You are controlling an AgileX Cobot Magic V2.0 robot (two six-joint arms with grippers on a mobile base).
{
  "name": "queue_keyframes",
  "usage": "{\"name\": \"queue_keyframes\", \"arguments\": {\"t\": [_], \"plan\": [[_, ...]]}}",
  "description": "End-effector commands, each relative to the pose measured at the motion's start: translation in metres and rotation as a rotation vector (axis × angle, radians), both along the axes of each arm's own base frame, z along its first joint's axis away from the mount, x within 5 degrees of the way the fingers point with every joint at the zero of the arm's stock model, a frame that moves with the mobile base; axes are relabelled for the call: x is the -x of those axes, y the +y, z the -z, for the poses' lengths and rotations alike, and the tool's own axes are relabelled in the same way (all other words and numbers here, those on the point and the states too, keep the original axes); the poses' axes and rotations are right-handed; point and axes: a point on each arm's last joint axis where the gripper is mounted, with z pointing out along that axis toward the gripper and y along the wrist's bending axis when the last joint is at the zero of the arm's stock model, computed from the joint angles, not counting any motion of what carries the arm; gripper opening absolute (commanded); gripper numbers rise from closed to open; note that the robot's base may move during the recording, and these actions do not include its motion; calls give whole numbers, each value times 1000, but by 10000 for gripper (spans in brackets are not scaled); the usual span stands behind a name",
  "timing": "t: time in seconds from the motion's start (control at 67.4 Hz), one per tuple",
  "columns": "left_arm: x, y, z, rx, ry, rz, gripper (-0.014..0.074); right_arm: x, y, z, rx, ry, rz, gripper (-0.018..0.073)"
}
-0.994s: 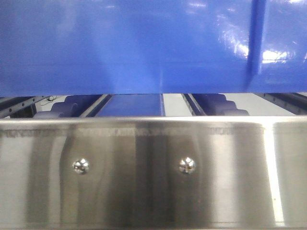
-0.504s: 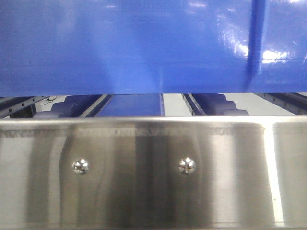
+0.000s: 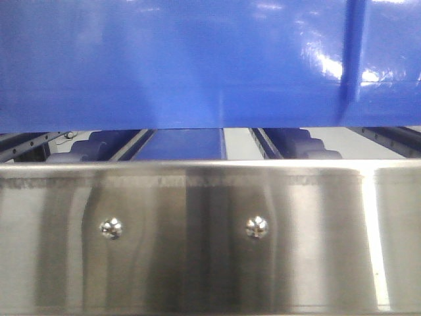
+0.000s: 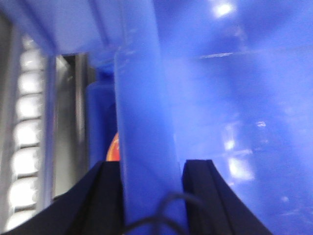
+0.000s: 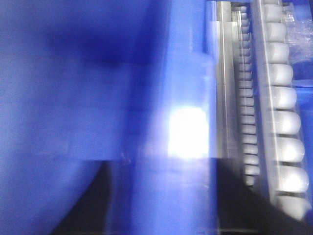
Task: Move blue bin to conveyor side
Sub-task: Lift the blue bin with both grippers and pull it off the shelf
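Frontally, one blue bin (image 3: 197,66) fills the upper half of the exterior view, its glossy wall crossed by a single raised rib (image 3: 352,52). It stands just behind and above one steel panel (image 3: 197,276) bearing two screws (image 3: 110,228). An open strip below the bin's bottom edge shows roller tracks (image 3: 99,146), so the bin appears to hang clear of them. The conveyor belt is not visible in any view. From the left wrist, the left gripper (image 4: 152,196) straddles the bin's rolled rim (image 4: 144,122), its two black fingers (image 4: 105,200) pressed one on each side, the pincer closed on the rim. The bin's interior lies to the right, and one column of white rollers (image 4: 24,137) runs at the far left. A small orange patch (image 4: 113,147) beside the rim cannot be identified. From the right wrist, heavily blurred, the right gripper (image 5: 164,205) shows as two dark shapes flanking the opposite rim, so it seems likewise clamped. Two rows of rollers, one large (image 5: 286,98) and one small (image 5: 247,117), lie alongside. Judged from its smooth, shiny plastic, the bin is stiff and fairly light when empty, but bulky and slippery. The thick rim on opposite walls is the soundest hold, with both arms kept level so that neither end slides free.
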Motion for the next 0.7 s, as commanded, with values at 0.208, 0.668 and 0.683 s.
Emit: {"name": "queue_keyframes", "arguments": {"t": [0.208, 0.668, 0.683], "plan": [[2, -4, -3, 23, -10, 12, -20, 4, -1, -8, -14, -37, -2, -78], [58, 2, -55, 48, -246, 17, -20, 74, -23, -69, -101, -313, -6, -78], [60, 2, -57, 50, -260, 17, -20, 76, -24, -70, -104, -324, -6, -78]]}}
